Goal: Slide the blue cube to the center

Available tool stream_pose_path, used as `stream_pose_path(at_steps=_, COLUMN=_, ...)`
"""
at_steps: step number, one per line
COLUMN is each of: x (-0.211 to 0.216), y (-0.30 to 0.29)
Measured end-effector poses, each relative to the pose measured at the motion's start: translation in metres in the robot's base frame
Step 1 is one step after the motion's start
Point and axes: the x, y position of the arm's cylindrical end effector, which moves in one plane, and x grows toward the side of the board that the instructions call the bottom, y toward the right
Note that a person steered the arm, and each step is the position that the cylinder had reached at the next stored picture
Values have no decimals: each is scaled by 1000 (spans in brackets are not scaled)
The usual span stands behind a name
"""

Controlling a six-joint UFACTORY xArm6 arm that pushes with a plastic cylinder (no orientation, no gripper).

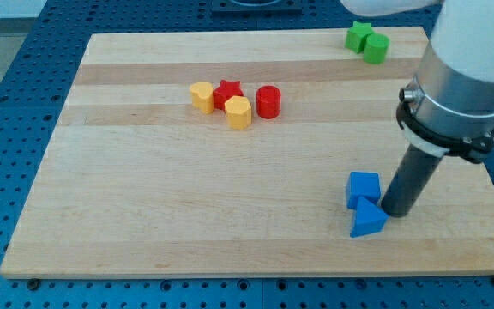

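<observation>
The blue cube (363, 188) sits on the wooden board (187, 223) at the view's lower right. A blue triangular block (367, 220) touches its lower edge. My tip (395, 211) rests on the board just right of both blue blocks, at or very near their right sides. The dark rod rises from it to the white arm at the view's upper right.
Near the board's upper middle sit a yellow block (201, 96), a red star (227, 92), a yellow hexagonal block (238, 112) and a red cylinder (268, 101). Two green blocks (367, 41) lie at the top right corner.
</observation>
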Motion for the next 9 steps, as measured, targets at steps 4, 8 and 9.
stream_pose_path(at_steps=4, x=-8, y=-41)
stream_pose_path(at_steps=8, x=-26, y=-91)
stream_pose_path(at_steps=9, x=-26, y=-103)
